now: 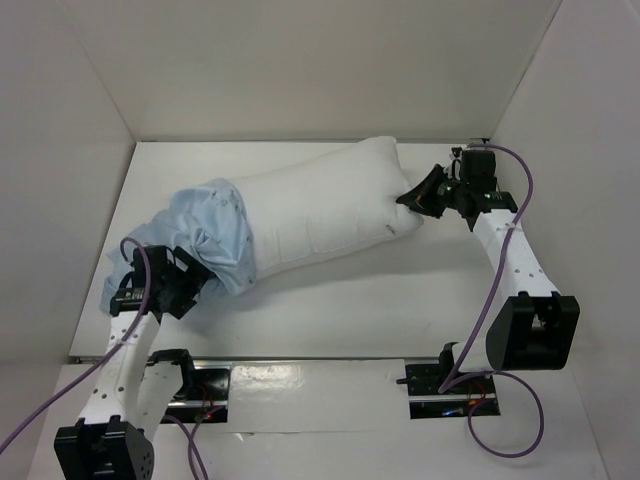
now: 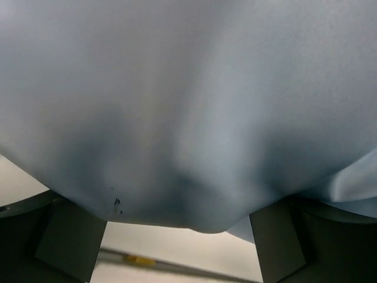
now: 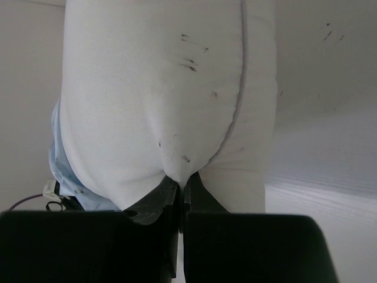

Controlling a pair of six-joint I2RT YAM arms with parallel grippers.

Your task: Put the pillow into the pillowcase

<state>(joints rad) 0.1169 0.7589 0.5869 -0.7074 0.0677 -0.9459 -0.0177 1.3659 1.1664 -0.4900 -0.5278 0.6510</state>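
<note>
Right now the pillow (image 1: 330, 210) lies slantwise on the table (image 1: 330, 320), long axis running near-left to far-right. Its near-left end is tucked inside the pillowcase (image 1: 205, 235). Approx. a third is covered and the rest is bare white, so I'd judge the job partway done. The bare end points toward the table's far-right corner, and the pillowcase mouth faces the same way.

At that bare end the right gripper (image 1: 418, 198) has its jaws pinched tight on a tuck of pillow fabric. The right wrist view shows the cloth drawn to a point between its two black fingers (image 3: 159, 200). Reason, I'd say: the grip anchors the pillow & holds it still while the left arm works the pillowcase over it.

The left gripper (image 1: 172, 285) sits near-left, at the bunched end of the pillowcase. Its fingers (image 2: 68, 242) stand wide apart, one at each lower corner of the left wrist view, w/ blue cloth sagging between them and nothing pinched. It's prob. placed there to catch the cloth & draw it up over the pillow against the right arm's hold. That view is so filled w/ cloth, though, that I can't tell which part of the pillowcase it faces.
</note>
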